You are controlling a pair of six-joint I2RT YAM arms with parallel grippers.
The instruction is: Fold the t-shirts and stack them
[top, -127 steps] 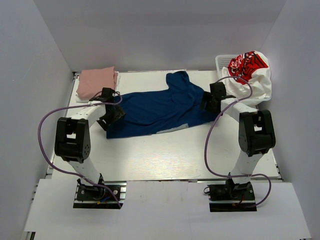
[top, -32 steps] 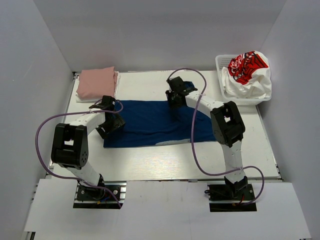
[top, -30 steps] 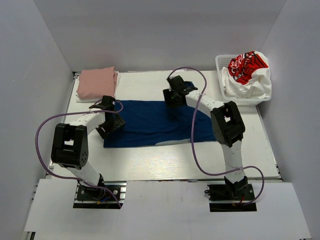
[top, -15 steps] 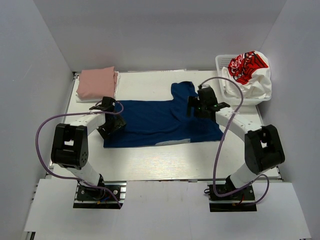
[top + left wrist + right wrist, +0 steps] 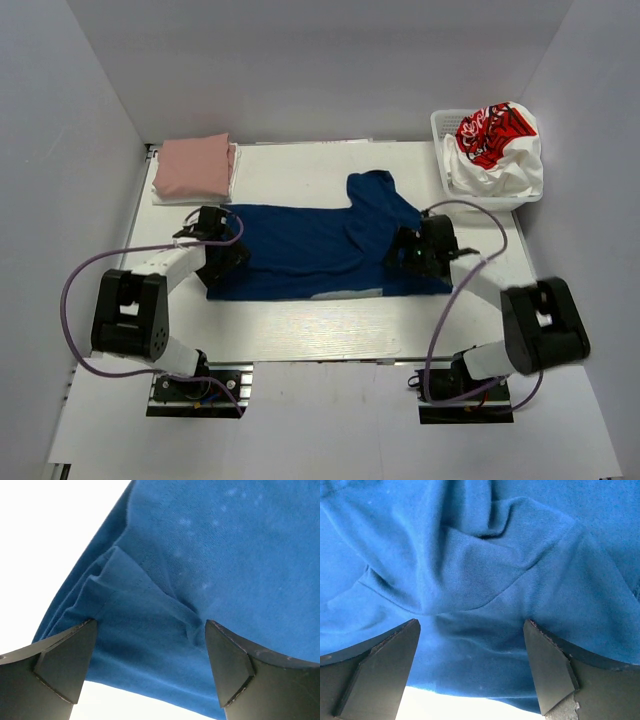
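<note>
A navy blue t-shirt (image 5: 320,245) lies spread across the middle of the table, one sleeve pointing to the back. My left gripper (image 5: 222,258) hangs open over its left end; in the left wrist view the fingers straddle a folded hem (image 5: 145,605) near the shirt's front edge. At the shirt's right end my right gripper (image 5: 405,258) is open above rumpled blue cloth (image 5: 480,580), nothing held. A folded dusty-pink t-shirt (image 5: 195,165) lies at the back left. White t-shirts with red print (image 5: 498,140) fill the basket.
The white lattice basket (image 5: 443,125) stands at the back right corner. White walls close in the table on three sides. A white cloth edge (image 5: 157,192) shows under the pink shirt. Both arms' purple cables loop over the near half of the table.
My right gripper let go of the sleeve, opened, and swung from the shirt's back middle to its right front end. The left gripper shifted a little to the front and down, still open. The shirt's sleeve now lies flatter.
</note>
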